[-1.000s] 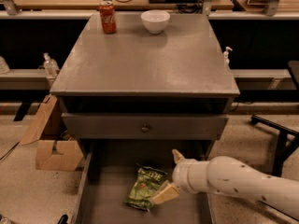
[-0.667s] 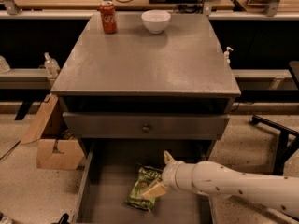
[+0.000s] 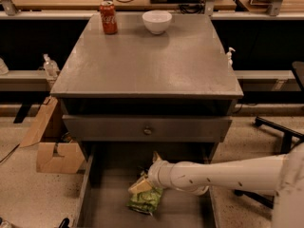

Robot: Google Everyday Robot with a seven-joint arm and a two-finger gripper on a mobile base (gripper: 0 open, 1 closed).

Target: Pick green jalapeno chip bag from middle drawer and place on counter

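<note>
Below the front edge of the desk (image 3: pixel 142 65), the drawer (image 3: pixel 108 208) stands pulled out, a wide grey tray with low side walls and a plain, flat floor. The bag (image 3: pixel 145 202) lies on that floor about midway between the side walls, a small, crinkled, light-green packet with creased, shiny folds. The tool (image 3: pixel 142 185) is down inside the drawer, right over the bag's far end and touching it or very nearly so. It has no grip on the bag, and it is spread fully open. Its tan tip ends a smooth, rounded white arm (image 3: pixel 223 175) that reaches in from the right, across the drawer's right wall.

Above the drawer sits a shut drawer front (image 3: pixel 109 127), flat grey metal with a small round knob (image 3: pixel 148 131) at its middle. The desk top is a broad, matte grey rectangle, faintly scuffed. A red can (image 3: pixel 109 17) stands upright near its far left corner. A round white bowl (image 3: pixel 156 21) sits by the far edge near the middle, well apart from the can. On the speckled floor left of the desk lies a brown cardboard box (image 3: pixel 59 156).
</note>
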